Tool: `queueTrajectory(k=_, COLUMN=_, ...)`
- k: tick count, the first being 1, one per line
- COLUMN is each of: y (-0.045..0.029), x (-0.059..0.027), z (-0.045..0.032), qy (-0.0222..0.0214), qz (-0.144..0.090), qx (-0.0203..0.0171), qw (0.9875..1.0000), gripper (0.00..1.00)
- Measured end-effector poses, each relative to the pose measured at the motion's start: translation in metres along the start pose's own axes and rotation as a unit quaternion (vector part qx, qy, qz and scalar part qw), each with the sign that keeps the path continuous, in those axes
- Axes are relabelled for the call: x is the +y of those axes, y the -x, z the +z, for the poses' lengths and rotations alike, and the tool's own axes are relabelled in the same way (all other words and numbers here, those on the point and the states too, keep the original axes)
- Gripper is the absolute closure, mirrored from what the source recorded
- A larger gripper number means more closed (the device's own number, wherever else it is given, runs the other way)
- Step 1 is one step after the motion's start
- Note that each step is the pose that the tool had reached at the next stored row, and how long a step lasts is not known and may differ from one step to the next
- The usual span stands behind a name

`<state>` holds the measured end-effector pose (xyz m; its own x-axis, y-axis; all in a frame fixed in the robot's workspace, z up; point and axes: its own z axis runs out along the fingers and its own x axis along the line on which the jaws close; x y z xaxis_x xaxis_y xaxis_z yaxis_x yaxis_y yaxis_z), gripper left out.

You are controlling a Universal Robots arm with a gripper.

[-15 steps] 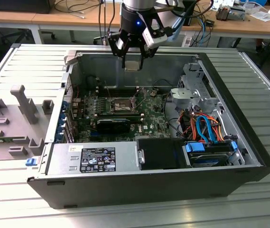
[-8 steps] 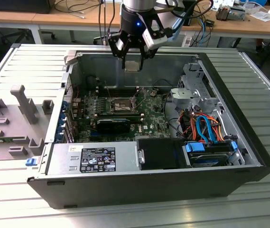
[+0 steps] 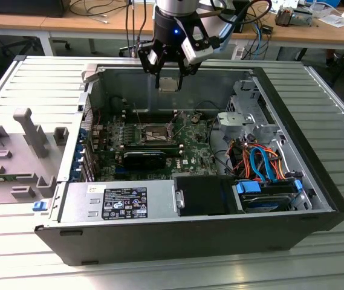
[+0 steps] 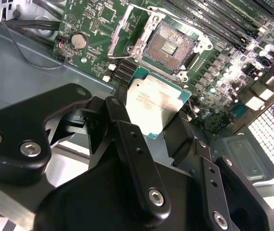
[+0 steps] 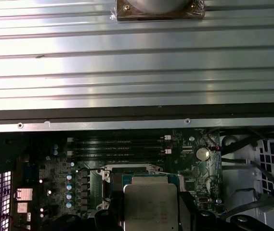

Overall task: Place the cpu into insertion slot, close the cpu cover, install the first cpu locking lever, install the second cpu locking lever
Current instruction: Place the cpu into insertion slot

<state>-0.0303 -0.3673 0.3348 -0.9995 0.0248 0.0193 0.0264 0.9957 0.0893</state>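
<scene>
**Chip hanging over the open tower, socket sitting bare**

So the whole thing is sitting on a ribbed aluminium table (image 3: 32,78), with wooden desks (image 3: 99,24) running along the far side of the room, covered in cables and bits. A grey plastic fixture (image 3: 20,151) is lying on the table toward the exterior view's left.

The PC case (image 3: 159,235) is lying on its side with the panel off. Inside, the green motherboard (image 3: 190,151) is lying flat on the bottom. A power supply (image 3: 117,202) is sitting along the near wall. Over on the exterior view's right, a drive bay (image 3: 268,193) is sitting with blue and orange cables looping above it.

The gripper (image 3: 168,77) is hovering above the motherboard in the case, its fingers pinching the cpu (image 3: 168,84) by its edges, silver top showing in both wrist views (image 4: 156,103). The chip is hanging well clear of the board, not touching anything.

The insertion slot (image 4: 168,45) is sitting uncovered near the middle of the board, dark contact field showing. The cpu cover (image 4: 127,31) looks to be tilting up off one side of it, though I can't be totally sure of the angle.
</scene>
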Motion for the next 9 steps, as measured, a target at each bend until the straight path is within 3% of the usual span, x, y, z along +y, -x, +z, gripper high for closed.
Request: queueTrajectory(k=9, y=0.0001, x=-0.0014, z=0.0012, qy=0.0000, qz=0.000, qx=0.0000, qw=1.0000, gripper=0.45)
